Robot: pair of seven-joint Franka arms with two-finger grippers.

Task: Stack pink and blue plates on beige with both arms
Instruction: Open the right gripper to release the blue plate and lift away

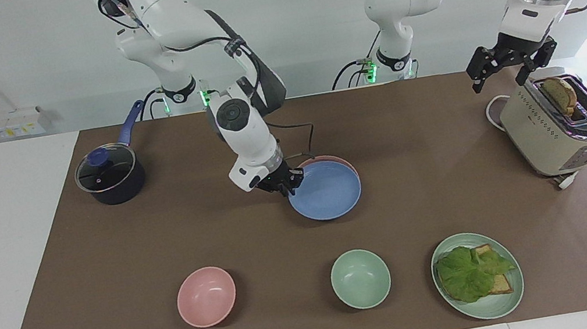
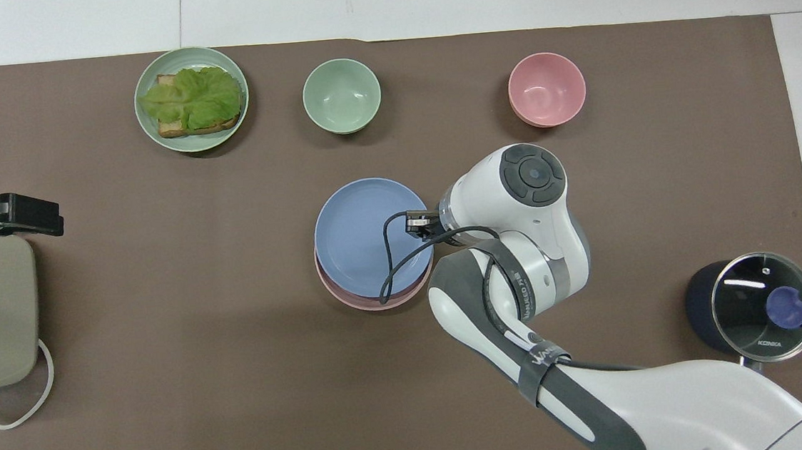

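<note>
bare mat [image 1: 435, 165] around plates [image 1: 324, 190]

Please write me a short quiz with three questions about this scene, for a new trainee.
1. True or false: the blue plate lies on the pink plate.
2. Which gripper is at the blue plate's rim? A) left B) right
3. Fill in: the open left gripper hangs in the air by the ____.
Key: 1 true; 2 B, the right gripper; 3 toaster.

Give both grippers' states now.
Left gripper: open, empty, over the beige toaster.
Right gripper: at the round blue plate rim; grip cannot be told.
</note>
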